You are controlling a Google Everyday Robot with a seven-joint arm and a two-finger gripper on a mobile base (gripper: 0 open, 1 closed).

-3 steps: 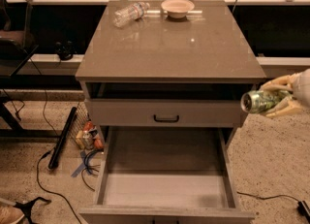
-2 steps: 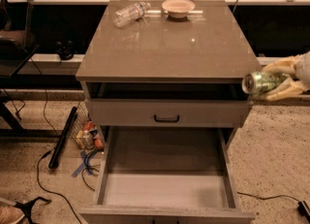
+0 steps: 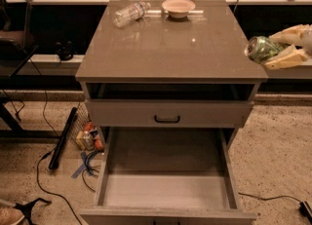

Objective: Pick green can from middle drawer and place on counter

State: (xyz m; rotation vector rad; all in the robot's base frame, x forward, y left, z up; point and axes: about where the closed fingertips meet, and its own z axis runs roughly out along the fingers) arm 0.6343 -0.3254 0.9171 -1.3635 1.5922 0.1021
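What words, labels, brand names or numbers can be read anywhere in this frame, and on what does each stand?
None can be read.
green can, held by the gripper at the right edge of the counter: markings unreadable.
water bottle, lying on the counter: label too small to read.
packages on the floor, left of the cabinet: print unreadable.

Gripper (image 3: 271,52) at right edge, fingers (image 3: 288,59) around green can (image 3: 258,48)
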